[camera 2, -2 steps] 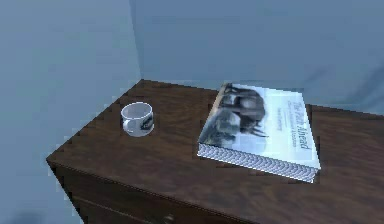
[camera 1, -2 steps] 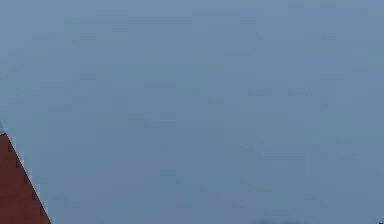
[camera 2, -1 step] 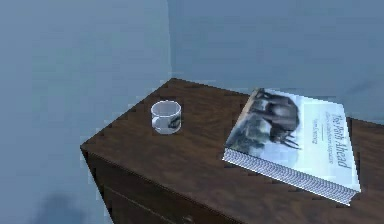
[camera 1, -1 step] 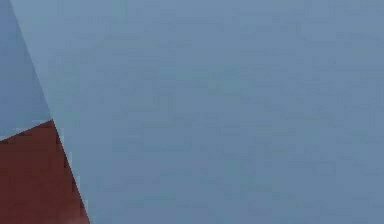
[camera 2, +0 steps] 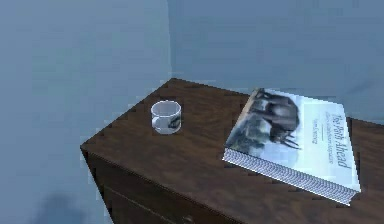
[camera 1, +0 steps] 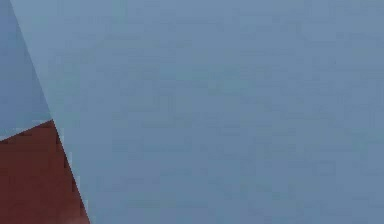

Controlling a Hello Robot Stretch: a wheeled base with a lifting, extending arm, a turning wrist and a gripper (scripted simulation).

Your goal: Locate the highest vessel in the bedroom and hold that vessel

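Forward view, nearest first: a reddish-brown floor patch (camera 1: 35,180) in the lower left corner, cut by a slanted edge. Beyond it a flat blue-grey wall (camera 1: 220,110) takes up most of the frame, and a second blue-grey wall face (camera 1: 15,70) sits at the upper left. Arm side view, nearest first: the dark wooden front face (camera 2: 125,195) of a piece of furniture at the bottom, with drawer seams faintly visible. Above it is the dark brown wooden top (camera 2: 175,165), seen at an angle, with one corner pointing to the view's left. A thick book (camera 2: 295,140) lies flat on the right part of the top, its white page edges facing the near side. Its cover shows a dark four-legged animal, exact kind unclear, with a strip of print along the right side. Farther back, toward the left, the mug (camera 2: 166,116) stands upright on the top, mouth up. It is white with a dark mark on its side, sits near the top's left edge, and is well apart from the book. Behind everything, two blue-grey room walls (camera 2: 270,45) meet in a corner just above the mug. Gripper state: cannot tell.
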